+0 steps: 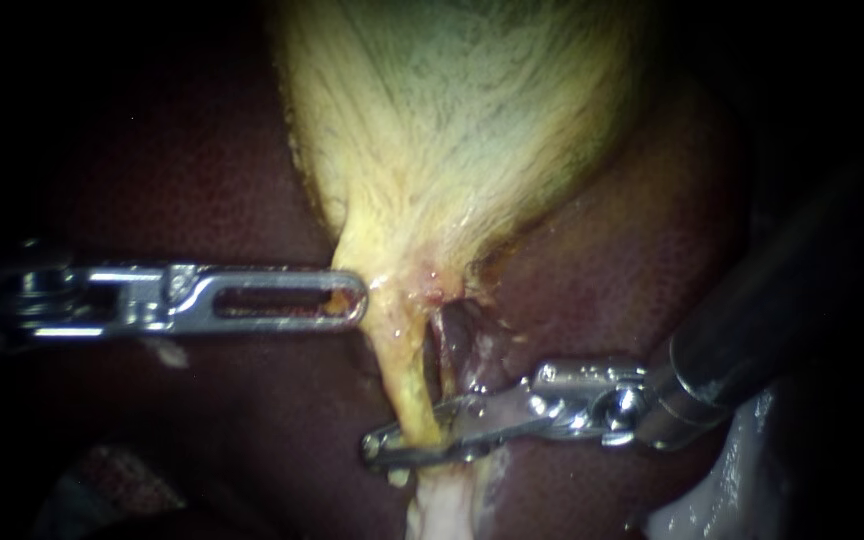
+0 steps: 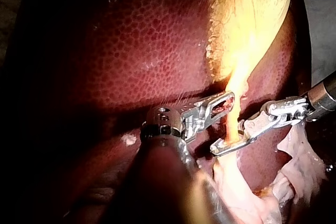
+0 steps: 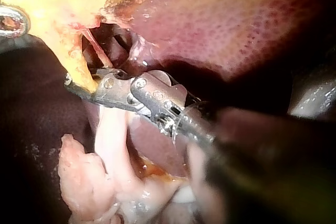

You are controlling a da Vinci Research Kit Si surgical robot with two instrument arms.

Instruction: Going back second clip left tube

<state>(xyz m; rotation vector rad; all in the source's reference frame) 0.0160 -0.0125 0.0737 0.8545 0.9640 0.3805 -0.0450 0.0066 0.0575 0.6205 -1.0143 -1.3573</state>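
- Broadly, the liver point(image 1: 202, 180) is filling the endoscope view as a dark red, finely mottled surface, and it is lying under and around everything else.
- The gallbladder point(image 1: 452, 110) is hanging down from the top middle as a pale yellow, fibrous sac. It is narrowing to a neck at the centre.
- Pale pinkish-white loose tissue point(image 3: 110, 182) is bunching under the right instrument's jaws in the right wrist view.
- The right instrument point(image 1: 370, 455) is coming in from the right, with its dark shaft running off to the upper right over the liver. Its jaws are standing narrowly open, with the tube passing between them. A gap is showing beside the tube in the right wrist view.
- The left instrument point(image 1: 352, 300) is lying level from the left. Its windowed jaws are lying together and pinching the edge of the gallbladder's neck, and yellow tissue is showing through the window at the tip.
- The left tube point(image 1: 404, 375) is running as a thin yellow cord, long axis almost upright, from the neck down into the right instrument's jaws. It is leaning slightly rightward as it descends.
- A dark gap is opening just right of the tube, and bare liver is lying open to its left.
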